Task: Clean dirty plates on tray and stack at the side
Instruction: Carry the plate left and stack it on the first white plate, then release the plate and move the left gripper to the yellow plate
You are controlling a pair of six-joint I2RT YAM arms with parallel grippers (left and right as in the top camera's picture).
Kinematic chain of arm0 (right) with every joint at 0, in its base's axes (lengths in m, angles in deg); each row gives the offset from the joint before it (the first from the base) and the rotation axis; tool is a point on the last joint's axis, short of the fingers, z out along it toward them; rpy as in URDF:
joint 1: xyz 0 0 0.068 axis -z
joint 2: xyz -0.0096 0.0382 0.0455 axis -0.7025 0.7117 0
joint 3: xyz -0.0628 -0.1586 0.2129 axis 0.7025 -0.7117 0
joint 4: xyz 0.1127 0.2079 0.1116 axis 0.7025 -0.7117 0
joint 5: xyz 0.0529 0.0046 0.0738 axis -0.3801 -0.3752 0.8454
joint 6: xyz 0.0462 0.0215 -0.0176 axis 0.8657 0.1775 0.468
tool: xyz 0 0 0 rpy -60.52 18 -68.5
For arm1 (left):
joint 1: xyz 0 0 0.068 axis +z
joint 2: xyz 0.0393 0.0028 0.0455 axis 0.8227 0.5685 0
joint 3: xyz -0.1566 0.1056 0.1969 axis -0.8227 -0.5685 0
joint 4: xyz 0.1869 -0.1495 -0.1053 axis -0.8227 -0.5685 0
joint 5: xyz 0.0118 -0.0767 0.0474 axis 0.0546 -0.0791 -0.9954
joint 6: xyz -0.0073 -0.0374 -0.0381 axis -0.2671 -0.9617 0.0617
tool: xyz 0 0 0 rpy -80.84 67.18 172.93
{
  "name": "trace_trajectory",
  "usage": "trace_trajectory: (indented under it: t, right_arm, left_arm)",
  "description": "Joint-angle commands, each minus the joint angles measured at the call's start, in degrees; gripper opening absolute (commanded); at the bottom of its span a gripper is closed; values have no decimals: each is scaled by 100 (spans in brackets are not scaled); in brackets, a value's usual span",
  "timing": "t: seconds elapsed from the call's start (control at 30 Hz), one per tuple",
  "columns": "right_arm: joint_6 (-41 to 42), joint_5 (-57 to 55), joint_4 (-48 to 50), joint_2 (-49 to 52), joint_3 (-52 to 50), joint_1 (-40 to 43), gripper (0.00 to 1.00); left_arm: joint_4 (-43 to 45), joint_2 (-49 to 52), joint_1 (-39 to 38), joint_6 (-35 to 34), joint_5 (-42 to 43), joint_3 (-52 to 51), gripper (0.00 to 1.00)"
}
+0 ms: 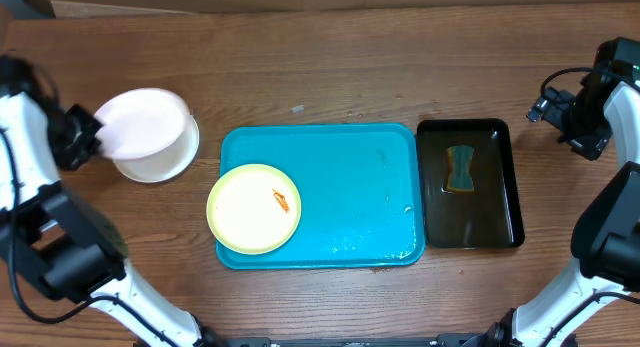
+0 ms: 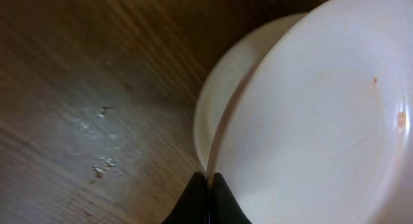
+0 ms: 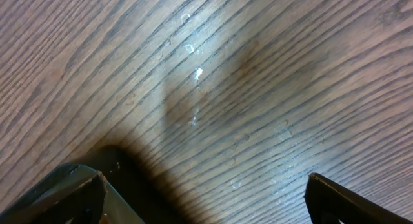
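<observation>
The turquoise tray (image 1: 350,197) lies mid-table. A pale yellow-green plate (image 1: 254,208) with a red-orange smear sits on the tray's left end. Left of the tray a white plate (image 1: 165,165) rests on the table. My left gripper (image 1: 97,130) is shut on the rim of a second white plate (image 1: 145,121), held tilted over the resting one. In the left wrist view the jaws (image 2: 210,185) pinch this plate's (image 2: 322,121) edge, with the lower plate (image 2: 222,88) behind. My right gripper (image 3: 206,192) is open and empty over bare wood at the far right (image 1: 575,117).
A narrow black tray (image 1: 500,187) with a sponge (image 1: 460,169) in liquid stands right of the turquoise tray. Small crumbs lie on the wood in the left wrist view (image 2: 100,166). Water drops spot the table under the right gripper (image 3: 193,69).
</observation>
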Motion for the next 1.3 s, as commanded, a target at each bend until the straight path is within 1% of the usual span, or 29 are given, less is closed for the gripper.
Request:
trace_trajectory:
  t: [0.0, 0.17, 0.4, 0.47, 0.5, 0.53, 0.57, 0.6, 0.63, 0.7, 0.73, 0.83, 0.87, 0.9, 0.93, 0.97, 1.0, 1.13, 1.27]
  right_arm:
    - [26, -11, 31, -125, 81, -22, 100]
    - [26, -11, 31, -125, 81, -22, 100]
    - [26, -11, 31, -125, 81, -22, 100]
    - [26, -11, 31, -125, 81, -22, 100]
    - [26, -11, 31, -125, 81, -22, 100]
    - [26, -11, 31, -125, 81, -22, 100]
    - [26, -11, 31, -125, 81, -22, 100]
    - [26, -11, 31, -125, 81, -22, 100]
    - [26, -11, 28, -125, 81, -22, 100]
    - [26, -11, 31, -125, 81, -22, 100]
    - [26, -11, 31, -125, 81, -22, 100]
    - [26, -11, 28, -125, 81, -22, 100]
    - [26, -11, 31, -125, 81, -22, 100]
    - [26, -11, 31, -125, 81, -22, 100]
    - [26, -11, 31, -125, 81, -22, 100]
    - [26, -11, 31, -125, 81, -22, 100]
    - [26, -11, 31, -125, 81, -22, 100]
    - [26, -11, 31, -125, 81, -22, 100]
    - [24, -11, 28, -125, 81, -22, 100]
  left_arm:
    - [66, -142, 144, -50, -63, -197, 4]
    - [188, -140, 122, -50, -149, -306, 4]
    - [424, -138, -118, -50, -151, -466, 4]
    - [424, -138, -205, -50, -149, -470, 14]
    - [422, -138, -247, -48, -149, -470, 28]
    - [413, -138, -293, -46, -149, -470, 51]
    - [402, -138, -334, -9, -146, -470, 64]
    - [398, -138, -365, 37, -120, -470, 67]
    - [374, -138, -402, 68, -87, -470, 68]
    - [262, -138, -457, 164, 146, -470, 67]
    - [181, -138, -481, 267, 341, -470, 64]
    - [-339, -138, -614, 629, 1067, -470, 62]
    - [-564, -138, -691, 754, 1152, -470, 60]
    - [-785, -140, -776, 870, 1165, -470, 57]
    - [-944, -140, -850, 966, 1163, -470, 53]
    - [-1185, -138, -988, 1165, 1161, -470, 44]
    - [-1294, -140, -1078, 1237, 1152, -470, 41]
    - [-1633, -140, -1436, 1239, 765, -472, 36]
    - [-1834, -140, -1912, 1213, 507, -621, 37]
